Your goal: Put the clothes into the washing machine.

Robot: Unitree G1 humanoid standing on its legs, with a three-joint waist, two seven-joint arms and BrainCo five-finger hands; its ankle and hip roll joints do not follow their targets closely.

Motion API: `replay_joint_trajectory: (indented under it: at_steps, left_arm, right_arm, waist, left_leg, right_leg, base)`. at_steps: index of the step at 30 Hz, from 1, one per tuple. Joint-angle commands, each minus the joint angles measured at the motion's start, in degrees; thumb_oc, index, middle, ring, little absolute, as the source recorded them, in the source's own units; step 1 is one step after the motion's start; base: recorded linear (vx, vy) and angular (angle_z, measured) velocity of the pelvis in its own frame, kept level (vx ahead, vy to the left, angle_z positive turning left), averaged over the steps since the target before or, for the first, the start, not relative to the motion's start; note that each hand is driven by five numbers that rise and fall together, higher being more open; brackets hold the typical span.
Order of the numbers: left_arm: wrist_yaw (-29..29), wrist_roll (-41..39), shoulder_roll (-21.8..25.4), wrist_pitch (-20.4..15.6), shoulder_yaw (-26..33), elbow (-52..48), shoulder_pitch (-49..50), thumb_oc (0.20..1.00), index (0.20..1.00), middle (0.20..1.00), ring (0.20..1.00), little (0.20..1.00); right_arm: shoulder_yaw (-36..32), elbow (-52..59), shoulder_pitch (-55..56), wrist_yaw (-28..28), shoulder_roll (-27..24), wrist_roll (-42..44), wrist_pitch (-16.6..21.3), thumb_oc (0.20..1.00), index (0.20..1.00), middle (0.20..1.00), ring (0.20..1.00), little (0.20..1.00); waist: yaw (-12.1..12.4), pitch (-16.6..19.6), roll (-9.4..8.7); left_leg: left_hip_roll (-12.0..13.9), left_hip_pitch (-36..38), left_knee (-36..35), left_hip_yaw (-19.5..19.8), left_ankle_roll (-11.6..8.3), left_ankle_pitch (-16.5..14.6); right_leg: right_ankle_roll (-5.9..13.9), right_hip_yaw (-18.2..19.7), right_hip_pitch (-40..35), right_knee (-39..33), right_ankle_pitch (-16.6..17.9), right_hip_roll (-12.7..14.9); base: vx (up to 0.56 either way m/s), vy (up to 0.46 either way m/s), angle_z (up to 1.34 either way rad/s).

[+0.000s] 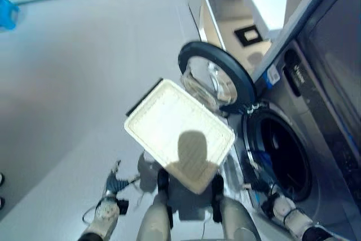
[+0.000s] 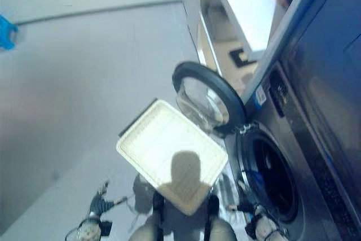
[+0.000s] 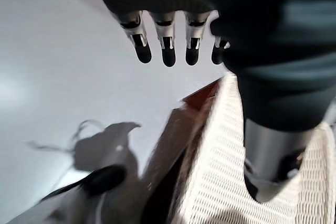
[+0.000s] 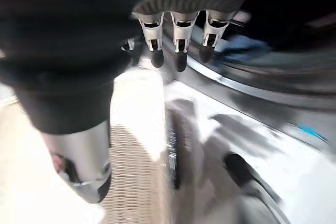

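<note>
Hanging low by the floor, left hand [image 1: 106, 211] and right hand [image 1: 284, 211], fingers relaxed, nothing held. Largest: washing machine [image 1: 316, 122], door [image 1: 217, 80] swung open, something blue [image 1: 258, 156], likely clothes, at the drum rim. White basket [image 1: 179, 134] just beside, seemingly emptied. Risk: cloth snagging at the rim, blocking the door.

Legible text: none | washer [image 1: 316, 139] panel print: too small to read | blue sticker [image 1: 273, 75]: unreadable
</note>
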State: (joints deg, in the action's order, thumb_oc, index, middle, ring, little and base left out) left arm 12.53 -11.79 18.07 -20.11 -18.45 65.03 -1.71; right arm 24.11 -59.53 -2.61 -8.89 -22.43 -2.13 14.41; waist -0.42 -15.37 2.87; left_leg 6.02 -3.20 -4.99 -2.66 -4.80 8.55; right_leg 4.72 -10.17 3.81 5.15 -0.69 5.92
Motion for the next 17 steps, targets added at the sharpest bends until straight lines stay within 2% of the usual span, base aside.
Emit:
replay_joint_trajectory:
  at_steps: [1, 2, 4, 6, 9, 13, 17]
  left_arm:
    - [-4.88, 2.31, 1.66, 1.55, 2.38, 0.90, -3.45, 1.000, 1.000, 1.000, 1.000, 1.000]
    - [-6.14, 3.21, 1.30, 2.25, 2.81, 2.03, -2.72, 1.000, 1.000, 1.000, 1.000, 1.000]
    - [-9.43, 3.52, 0.68, 4.69, 3.74, 4.07, -1.41, 1.000, 1.000, 1.000, 1.000, 1.000]
    - [-11.84, 3.25, 0.40, 6.30, 4.46, 5.49, -0.80, 1.000, 1.000, 1.000, 1.000, 1.000]
    - [-16.07, 2.60, -0.06, 8.56, 5.85, 6.96, 0.21, 1.000, 1.000, 1.000, 1.000, 1.000]
    - [-19.32, 2.25, -0.71, 9.71, 6.64, 7.94, 0.85, 1.000, 1.000, 1.000, 1.000, 1.000]
    - [-20.65, 2.59, -0.97, 11.16, 6.77, 8.26, 1.12, 1.000, 1.000, 1.000, 1.000, 1.000]
  right_arm:
    - [-1.63, -0.49, -1.27, 4.28, 0.86, 5.52, -1.27, 1.000, 1.000, 1.000, 1.000, 1.000]
    - [-2.74, -2.85, -0.97, 5.14, 1.89, 6.31, -2.38, 1.000, 1.000, 1.000, 1.000, 1.000]
    - [-4.96, -7.67, -0.74, 8.25, 3.77, 8.92, -6.97, 1.000, 1.000, 1.000, 1.000, 1.000]
    - [-6.77, -10.65, -0.78, 9.23, 4.68, 9.19, -8.21, 1.000, 1.000, 1.000, 1.000, 1.000]
    - [-9.37, -14.58, -0.83, 11.80, 5.50, 10.26, -12.46, 1.000, 1.000, 1.000, 1.000, 1.000]
    - [-11.25, -17.96, -0.42, 13.00, 5.91, 8.65, -15.63, 1.000, 1.000, 1.000, 1.000, 1.000]
    - [-12.23, -19.40, -0.32, 13.58, 6.06, 9.37, -17.14, 1.000, 1.000, 1.000, 1.000, 1.000]
  waist:
    - [1.70, 2.25, -4.10]
    - [1.97, 3.75, -3.94]
    - [2.44, 6.37, -3.54]
    - [2.62, 7.86, -3.34]
    - [2.80, 9.73, -2.95]
    - [2.68, 11.26, -2.57]
    - [2.72, 12.00, -2.56]
  left_leg:
    - [-2.75, 2.88, 1.08, -1.96, -1.79, -4.19]
    - [-2.74, 3.81, 0.81, -1.99, -1.76, -4.38]
    - [-2.61, 5.70, 0.35, -2.25, -1.73, -4.94]
    - [-2.68, 6.76, 0.23, -2.48, -1.59, -5.44]
    - [-2.76, 8.27, 0.30, -2.98, -1.32, -6.38]
    - [-2.80, 9.71, 0.14, -3.41, -0.87, -7.18]
    - [-2.82, 10.42, 0.11, -3.56, -0.57, -7.67]
  right_leg:
    - [4.88, -1.18, -3.27, -7.89, 6.53, 2.43]
    - [4.92, -1.38, -4.37, -8.51, 6.57, 2.41]
    - [4.88, -1.65, -6.25, -9.42, 6.44, 2.33]
    - [4.82, -1.56, -7.22, -9.82, 6.22, 2.29]
    - [4.57, -1.07, -8.56, -10.10, 5.65, 2.17]
    - [4.33, -0.68, -9.59, -10.04, 5.06, 2.12]
    - [4.28, -0.48, -10.07, -9.91, 4.75, 2.17]
  base:
    - [0.18, -0.010, 0.22]
    - [0.18, 0.002, 0.07]
    - [0.18, 0.012, 0.08]
    - [0.12, 0.021, 0.06]
    - [0.12, 0.025, -0.01]
    - [0.08, 0.020, -0.01]
    - [0.03, 0.004, 0.01]
